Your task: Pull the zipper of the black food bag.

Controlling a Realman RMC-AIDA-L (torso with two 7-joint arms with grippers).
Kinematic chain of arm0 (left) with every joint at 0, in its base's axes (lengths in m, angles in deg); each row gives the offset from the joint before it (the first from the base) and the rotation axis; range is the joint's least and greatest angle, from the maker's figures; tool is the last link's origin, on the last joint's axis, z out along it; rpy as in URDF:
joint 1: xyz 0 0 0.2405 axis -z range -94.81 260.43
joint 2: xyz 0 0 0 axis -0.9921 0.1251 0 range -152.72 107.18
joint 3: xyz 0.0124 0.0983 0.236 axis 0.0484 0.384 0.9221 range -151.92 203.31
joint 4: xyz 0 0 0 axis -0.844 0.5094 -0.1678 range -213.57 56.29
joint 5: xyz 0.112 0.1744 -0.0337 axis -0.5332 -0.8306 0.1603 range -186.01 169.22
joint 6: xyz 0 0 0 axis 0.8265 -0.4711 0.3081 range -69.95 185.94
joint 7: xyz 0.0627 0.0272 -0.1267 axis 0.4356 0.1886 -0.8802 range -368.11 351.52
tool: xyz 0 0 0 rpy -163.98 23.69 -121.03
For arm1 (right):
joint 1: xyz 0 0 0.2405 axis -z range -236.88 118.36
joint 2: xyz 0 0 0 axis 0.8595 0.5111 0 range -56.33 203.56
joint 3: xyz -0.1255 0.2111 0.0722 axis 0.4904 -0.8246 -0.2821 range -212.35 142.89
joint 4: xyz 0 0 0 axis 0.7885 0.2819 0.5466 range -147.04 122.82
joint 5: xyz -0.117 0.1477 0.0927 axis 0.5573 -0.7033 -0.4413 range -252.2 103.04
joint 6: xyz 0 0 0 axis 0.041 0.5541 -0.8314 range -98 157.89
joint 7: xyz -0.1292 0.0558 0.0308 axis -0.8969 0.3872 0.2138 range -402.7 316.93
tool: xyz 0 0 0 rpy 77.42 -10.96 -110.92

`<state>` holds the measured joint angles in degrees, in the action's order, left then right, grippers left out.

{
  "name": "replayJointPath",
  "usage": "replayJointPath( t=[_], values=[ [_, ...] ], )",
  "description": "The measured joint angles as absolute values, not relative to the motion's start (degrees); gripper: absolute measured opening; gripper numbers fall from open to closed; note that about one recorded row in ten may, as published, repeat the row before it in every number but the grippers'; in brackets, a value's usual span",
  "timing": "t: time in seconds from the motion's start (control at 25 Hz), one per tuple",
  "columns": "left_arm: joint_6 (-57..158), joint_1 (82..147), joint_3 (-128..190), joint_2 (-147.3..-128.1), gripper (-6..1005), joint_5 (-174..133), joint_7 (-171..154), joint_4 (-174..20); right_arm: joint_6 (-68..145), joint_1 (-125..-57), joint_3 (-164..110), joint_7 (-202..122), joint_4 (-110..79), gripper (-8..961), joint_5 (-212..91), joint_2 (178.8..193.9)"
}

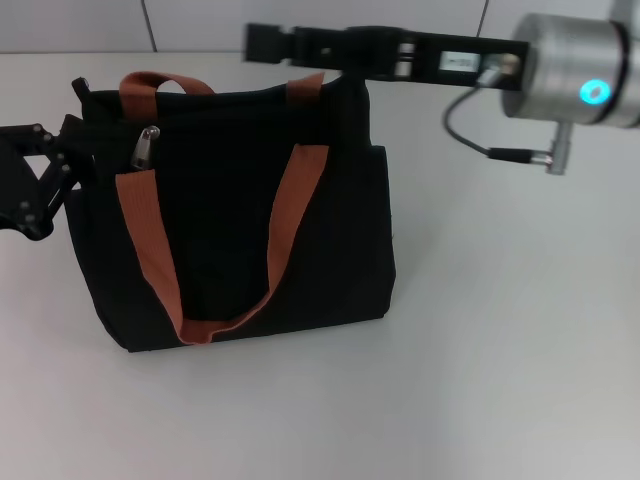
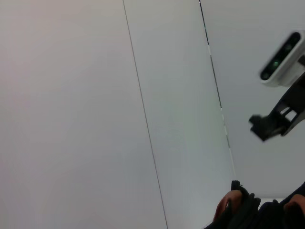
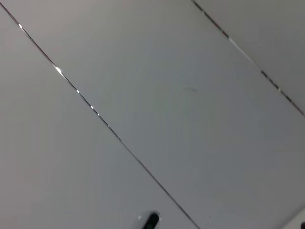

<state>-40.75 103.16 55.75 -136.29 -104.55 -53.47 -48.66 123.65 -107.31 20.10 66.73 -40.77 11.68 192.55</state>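
The black food bag stands upright on the white table, with two rust-orange handle straps. The silver zipper hangs at the top left of the bag, beside the left strap. My left gripper is against the bag's upper left end, close to the zipper. My right gripper reaches in from the right, above the bag's top rear edge near the right strap. The left wrist view shows the bag's top and the right gripper farther off. The right wrist view shows only wall.
The white table stretches to the right and in front of the bag. A tiled wall rises behind it. The right arm's silver wrist and its cable hang over the table's back right.
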Motion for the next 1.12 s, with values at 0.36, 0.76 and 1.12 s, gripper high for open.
replayJointPath(
  t=[0.36, 0.76, 1.12],
  values=[
    [-41.05, 103.38, 55.75, -136.34, 28, -104.42, -53.47, -48.52, 116.59, -116.32, 24.08, 83.06, -42.08, 819, 23.15, 192.79],
    [-41.06, 104.41, 55.76, -136.32, 31, -103.86, -55.8, -48.81, 111.5, -121.01, 26.85, 90.76, -42.31, 785, 30.33, 192.85],
    [-41.47, 105.36, 55.89, -136.32, 33, -103.85, -57.92, -48.83, 109.92, -121.77, 27.68, 90.9, -42.35, 625, 30.82, 193.03]
  ],
)
